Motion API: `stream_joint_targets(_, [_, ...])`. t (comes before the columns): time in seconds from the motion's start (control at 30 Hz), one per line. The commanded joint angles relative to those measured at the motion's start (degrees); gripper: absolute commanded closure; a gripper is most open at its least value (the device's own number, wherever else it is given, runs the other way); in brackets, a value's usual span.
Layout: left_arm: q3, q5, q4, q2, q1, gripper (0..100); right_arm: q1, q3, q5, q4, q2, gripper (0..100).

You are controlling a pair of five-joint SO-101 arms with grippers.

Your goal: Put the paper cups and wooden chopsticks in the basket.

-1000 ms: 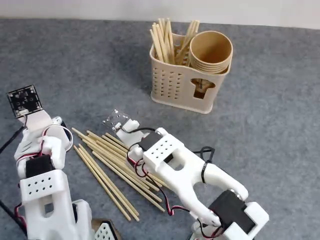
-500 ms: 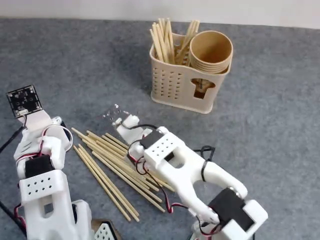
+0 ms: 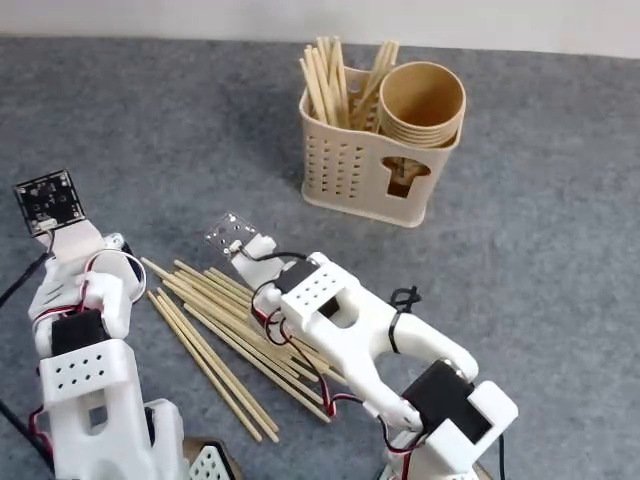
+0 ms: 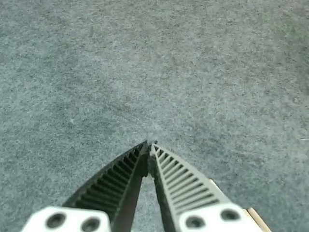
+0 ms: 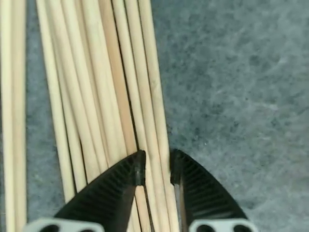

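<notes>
A beige basket [image 3: 352, 172] stands at the back of the table with a stack of paper cups [image 3: 422, 101] and several wooden chopsticks [image 3: 332, 72] upright in it. A pile of loose chopsticks [image 3: 215, 335] lies on the grey carpet in front. My right arm [image 3: 330, 308] leans over this pile. In the right wrist view my right gripper [image 5: 157, 166] is down on the pile [image 5: 96, 96], its jaws still slightly open around a couple of chopsticks at the pile's edge. My left arm [image 3: 78, 310] stands left of the pile. My left gripper [image 4: 148, 146] is shut and holds nothing, above bare carpet.
The grey carpet [image 3: 540, 250] is bare to the right of the basket and between the basket and the pile. Two chopstick ends poke in beside my left gripper. A pale wall runs along the table's far edge.
My right arm has shifted slightly left and toward the back over the pile, and its wrist has turned a little. The left arm, basket and cups have stayed put.
</notes>
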Motion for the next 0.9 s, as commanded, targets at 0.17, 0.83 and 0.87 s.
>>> stream_joint_targets(0.17, [-0.40, 0.26, -1.14, -1.19, -0.31, 97, 1.36, -1.36, 5.19, -0.48, 0.04, 99.4])
stream_joint_targets(0.83, [-0.40, 0.26, -1.49, -1.19, -0.31, 97, 7.43, 4.00, 3.43, 2.51, -24.92, 99.4])
stream_joint_targets(0.87, [-0.31, 0.26, -2.11, -1.19, -0.31, 97, 7.87, 4.88, 1.67, 1.71, -26.33, 99.4])
